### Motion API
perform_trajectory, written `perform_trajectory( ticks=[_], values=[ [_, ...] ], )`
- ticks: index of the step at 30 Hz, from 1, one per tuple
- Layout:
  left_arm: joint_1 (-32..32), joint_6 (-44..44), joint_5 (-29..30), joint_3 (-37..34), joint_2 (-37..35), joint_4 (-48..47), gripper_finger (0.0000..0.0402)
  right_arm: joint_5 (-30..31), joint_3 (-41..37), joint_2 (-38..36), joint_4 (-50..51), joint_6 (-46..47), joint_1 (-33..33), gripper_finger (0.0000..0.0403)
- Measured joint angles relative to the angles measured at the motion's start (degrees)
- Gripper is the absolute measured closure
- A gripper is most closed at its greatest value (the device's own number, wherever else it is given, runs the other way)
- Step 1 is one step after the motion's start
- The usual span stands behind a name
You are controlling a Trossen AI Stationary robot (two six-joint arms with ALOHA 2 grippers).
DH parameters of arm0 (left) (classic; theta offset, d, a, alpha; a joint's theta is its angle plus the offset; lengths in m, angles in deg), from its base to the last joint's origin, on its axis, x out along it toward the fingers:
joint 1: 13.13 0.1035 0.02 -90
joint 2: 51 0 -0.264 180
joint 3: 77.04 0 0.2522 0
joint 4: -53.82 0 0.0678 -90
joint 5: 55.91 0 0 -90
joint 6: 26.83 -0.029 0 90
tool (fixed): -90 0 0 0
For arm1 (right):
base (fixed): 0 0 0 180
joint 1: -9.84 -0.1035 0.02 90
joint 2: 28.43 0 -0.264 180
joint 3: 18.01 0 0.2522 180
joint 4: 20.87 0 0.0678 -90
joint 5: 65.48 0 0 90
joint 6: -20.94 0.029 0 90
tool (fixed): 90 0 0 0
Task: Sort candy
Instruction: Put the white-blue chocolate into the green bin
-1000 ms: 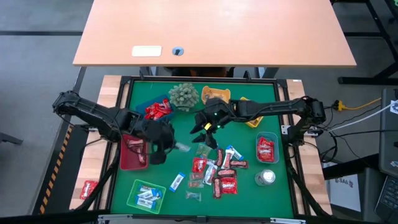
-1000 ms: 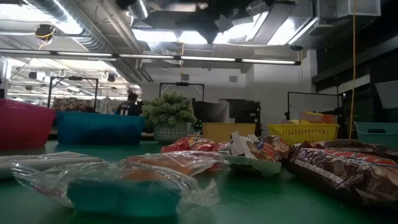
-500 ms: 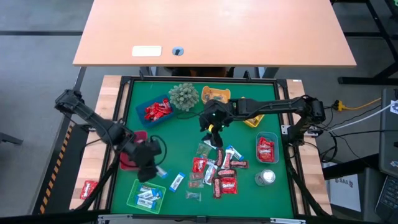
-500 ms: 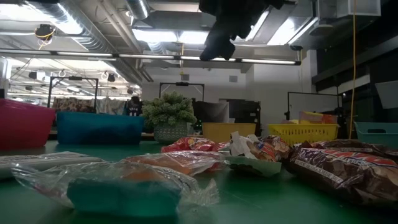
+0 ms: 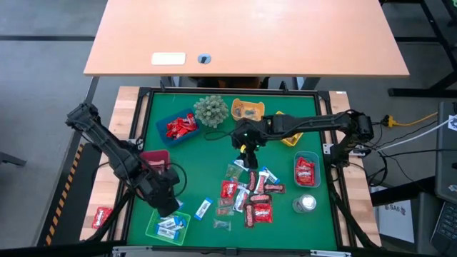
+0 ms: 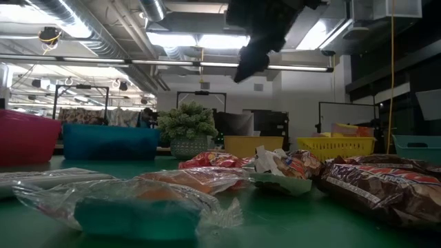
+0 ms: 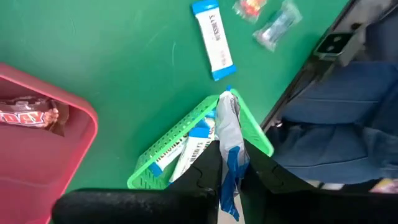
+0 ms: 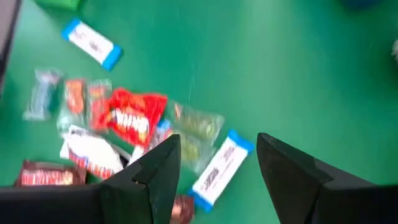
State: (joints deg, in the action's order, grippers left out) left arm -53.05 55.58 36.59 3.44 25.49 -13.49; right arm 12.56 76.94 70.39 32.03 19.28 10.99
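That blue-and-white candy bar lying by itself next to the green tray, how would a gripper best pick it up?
Probably from straight above, closing across the narrow middle of the blue-and-white bar. It lies flat on the green mat, long and thin, with bare mat along both long sides, so fingers fit there. The green tray sits close to one end, so gripping end to end looks awkward.

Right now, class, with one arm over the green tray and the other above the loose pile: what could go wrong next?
1. The left gripper pinches a blue-white candy over the green tray, near its rim; released here, it might land outside.
2. The right gripper hangs open above the candy pile, where wrappers overlap; closing there may catch two kinds at once.
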Motion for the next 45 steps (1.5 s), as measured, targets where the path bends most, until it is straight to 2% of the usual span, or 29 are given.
perform_trajectory(
  ticks=[9, 16, 21, 27, 32, 37, 45],
  values=[
    [-0.3, -0.2, -0.7, 0.0, 4.1, 0.3, 0.0379, 0.0, -7.1, 0.0, 0.6, 0.2, -0.1, 0.0192],
    [-1.7, 5.7, -12.1, 0.0, 4.6, 2.1, 0.0379, 0.0, -10.4, 0.0, 0.0, 1.6, -0.1, 0.0192],
    [-3.8, 7.9, -12.9, 0.0, 4.6, 2.7, 0.0376, 0.0, -11.2, 0.0, -0.5, 1.6, -0.1, 0.0192],
    [-4.5, 14.1, -15.1, 0.0, 4.6, 2.7, 0.0334, 0.0, -11.2, 0.0, -0.7, 1.4, 0.0, 0.0192],
    [-4.8, 14.9, -14.9, 0.0, 4.8, 2.6, 0.0286, 1.5, -11.2, 0.0, -2.7, 1.6, -0.1, 0.0192],
    [-4.7, 14.2, -7.5, 0.0, 4.8, 2.6, 0.0257, 6.2, -11.2, 0.0, -2.9, 5.9, -0.1, 0.0192],
    [-3.2, 2.9, 12.9, 0.0, 4.8, 3.2, 0.0253, 7.3, -13.3, 0.1, -2.6, 11.7, -1.6, 0.0192]
  ],
)
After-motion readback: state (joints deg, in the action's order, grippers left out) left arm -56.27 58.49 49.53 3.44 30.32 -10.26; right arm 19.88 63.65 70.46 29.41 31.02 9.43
